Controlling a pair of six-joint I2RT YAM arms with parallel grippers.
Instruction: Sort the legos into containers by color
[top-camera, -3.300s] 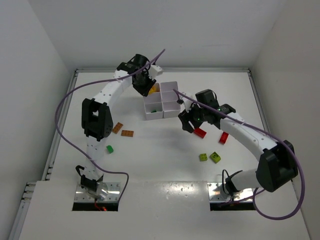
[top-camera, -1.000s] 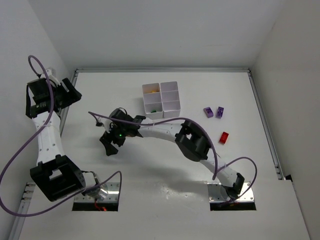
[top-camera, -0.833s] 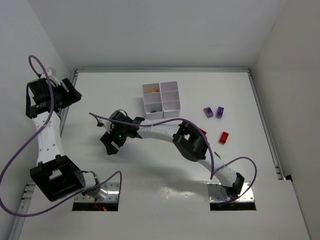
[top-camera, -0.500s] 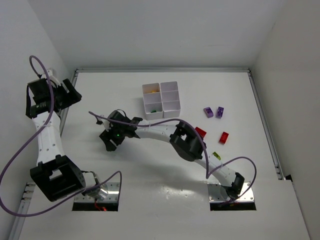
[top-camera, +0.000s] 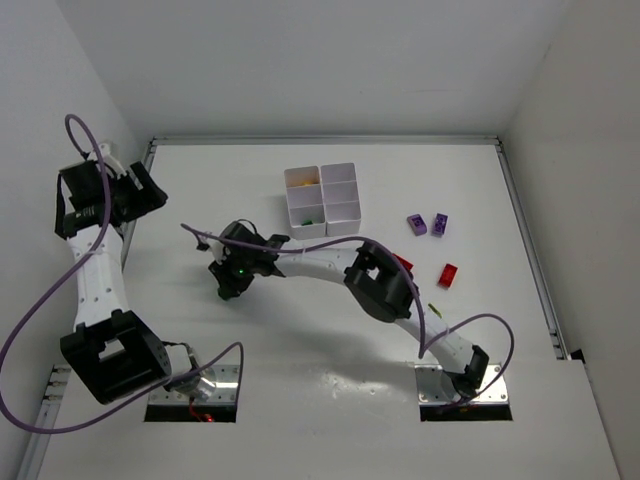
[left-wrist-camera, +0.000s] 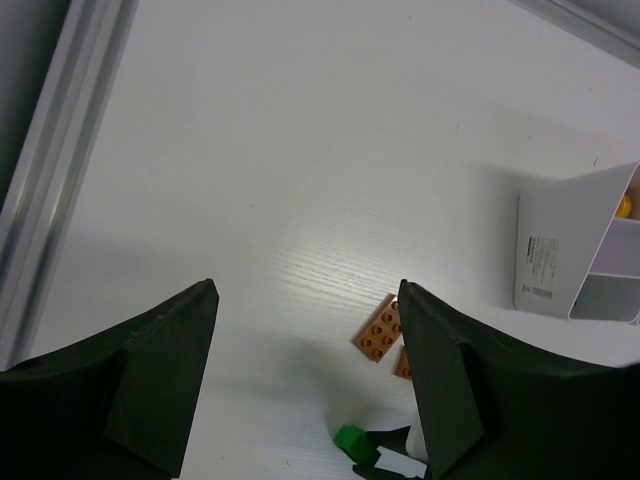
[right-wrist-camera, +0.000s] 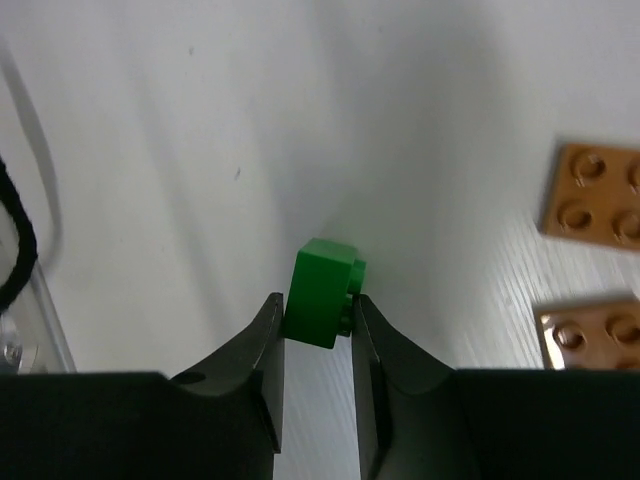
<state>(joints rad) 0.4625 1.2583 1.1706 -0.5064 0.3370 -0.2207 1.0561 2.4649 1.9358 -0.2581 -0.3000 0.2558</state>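
Observation:
A small green lego (right-wrist-camera: 322, 292) rests on the white table, and my right gripper (right-wrist-camera: 315, 300) is shut on it, one finger against each side. In the top view the right gripper (top-camera: 228, 286) reaches far left of the white four-compartment tray (top-camera: 343, 226) and hides that brick. In the left wrist view the same green lego (left-wrist-camera: 357, 443) lies low between the fingers. Two orange plates (right-wrist-camera: 590, 190) (right-wrist-camera: 590, 335) lie just beside it. My left gripper (left-wrist-camera: 306, 290) hangs open high above the table's left side, with nothing in it.
Two purple legos (top-camera: 417, 224) (top-camera: 439, 223), a red one (top-camera: 447, 274) and a lime one (top-camera: 434, 309) lie right of the tray. Another red brick (top-camera: 402, 264) peeks from behind the right arm. A metal rail (left-wrist-camera: 60, 170) runs along the table's left edge.
The right gripper's fingers have shut on the green lego and the gripper has moved down and well to the left. The left gripper has opened wider and risen.

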